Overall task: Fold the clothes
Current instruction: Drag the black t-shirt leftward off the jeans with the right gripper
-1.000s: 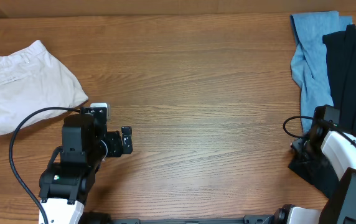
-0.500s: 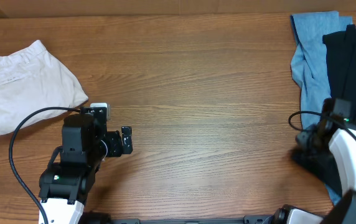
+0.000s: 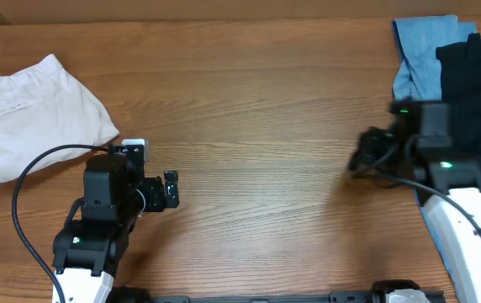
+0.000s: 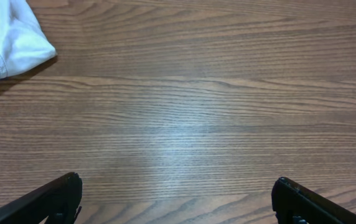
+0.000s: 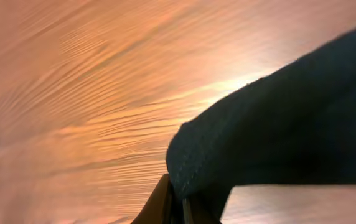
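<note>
Where three garments lie on the brown wooden table (image 3: 266,101), one pair of folded white trousers (image 3: 34,114) fills the upper left, one pair of light blue denim jeans (image 3: 415,59) meets the upper right edge, and one black fabric shirt (image 3: 476,101) overlaps the jeans. The right gripper (image 3: 365,157) pinches a shirt fold. The left gripper (image 4: 178,199), spread wide, holds nothing. Bare wood spans the centre.

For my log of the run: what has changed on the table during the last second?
The right claw, shut on the black shirt, swung leftward toward the middle, pulling the cloth along. The left claw and the white trousers stayed put.
</note>
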Robot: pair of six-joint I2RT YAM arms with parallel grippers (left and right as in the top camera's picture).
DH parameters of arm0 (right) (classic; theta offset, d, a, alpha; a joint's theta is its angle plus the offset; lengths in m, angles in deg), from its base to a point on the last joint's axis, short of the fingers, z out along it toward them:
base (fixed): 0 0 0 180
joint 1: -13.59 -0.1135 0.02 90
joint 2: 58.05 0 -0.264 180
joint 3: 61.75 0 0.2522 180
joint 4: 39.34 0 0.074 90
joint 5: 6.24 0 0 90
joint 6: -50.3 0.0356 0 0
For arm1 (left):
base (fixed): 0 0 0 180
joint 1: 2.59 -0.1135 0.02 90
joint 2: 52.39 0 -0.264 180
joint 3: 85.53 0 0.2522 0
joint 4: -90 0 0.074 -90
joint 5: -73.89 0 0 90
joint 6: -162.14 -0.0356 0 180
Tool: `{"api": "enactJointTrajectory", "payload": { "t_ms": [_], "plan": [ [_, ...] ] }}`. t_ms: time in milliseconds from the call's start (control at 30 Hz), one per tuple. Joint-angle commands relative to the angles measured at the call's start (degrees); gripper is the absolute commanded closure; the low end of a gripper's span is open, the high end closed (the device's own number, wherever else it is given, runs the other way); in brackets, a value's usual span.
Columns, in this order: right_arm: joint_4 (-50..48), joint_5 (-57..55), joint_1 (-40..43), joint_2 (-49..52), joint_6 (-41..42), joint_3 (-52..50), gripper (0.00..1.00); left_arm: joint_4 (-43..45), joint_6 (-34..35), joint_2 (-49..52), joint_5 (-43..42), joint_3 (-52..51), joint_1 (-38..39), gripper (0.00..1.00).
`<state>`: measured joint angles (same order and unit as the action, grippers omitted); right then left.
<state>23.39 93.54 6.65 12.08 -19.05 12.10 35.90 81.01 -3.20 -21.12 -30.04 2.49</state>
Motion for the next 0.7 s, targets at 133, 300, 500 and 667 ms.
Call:
{"api": "enactJointTrajectory", "payload": {
  "t_ms": [133,300,500,667],
  "plan": [
    [-13.20,2.75,-17.44,5.77,2.10,0.72,0.94,0.28,0.59,-0.07,-0.98,1.60,-0.46,0.00],
    [-25.16,2.75,-25.97,13.29,2.12,0.72,0.94,0.26,0.57,-0.07,-0.96,1.60,-0.46,0.00],
    [-41.03,2.73,-31.69,20.68,2.10,0.72,0.93,0.28,0.57,-0.07,-0.96,1.60,-0.46,0.00],
    [-51.78,1.44,-32.70,23.02,2.10,0.74,0.59,0.28,0.59,-0.07,-0.98,1.60,-0.46,0.00]
  ]
}}
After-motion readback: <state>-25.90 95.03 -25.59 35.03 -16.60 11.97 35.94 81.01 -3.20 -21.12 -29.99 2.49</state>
